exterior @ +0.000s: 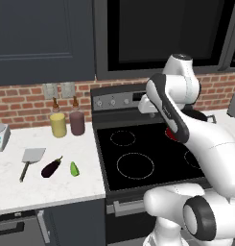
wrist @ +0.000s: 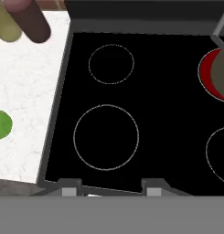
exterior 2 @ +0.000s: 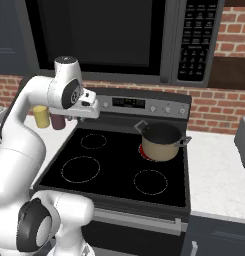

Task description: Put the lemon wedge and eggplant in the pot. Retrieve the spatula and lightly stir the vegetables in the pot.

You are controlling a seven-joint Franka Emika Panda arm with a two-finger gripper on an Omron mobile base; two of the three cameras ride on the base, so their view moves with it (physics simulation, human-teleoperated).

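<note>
Hovering over bare stove burners, the gripper (wrist: 108, 189) stands part-open and empty; lemon wedge (wrist: 2, 124) lies on the counter.

Even, flat rendered light throughout, shadows faint. The stovetop (exterior: 138, 153) reads near pure black with no glare. Edges look soft and pixelated; the bottles (wrist: 22, 18) seem slightly blurred.

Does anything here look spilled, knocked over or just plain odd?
Nothing spilled or toppled. The one odd sight: the burner under the pot glows red, while the eggplant and lemon wedge lie on the counter beside the spatula.
</note>
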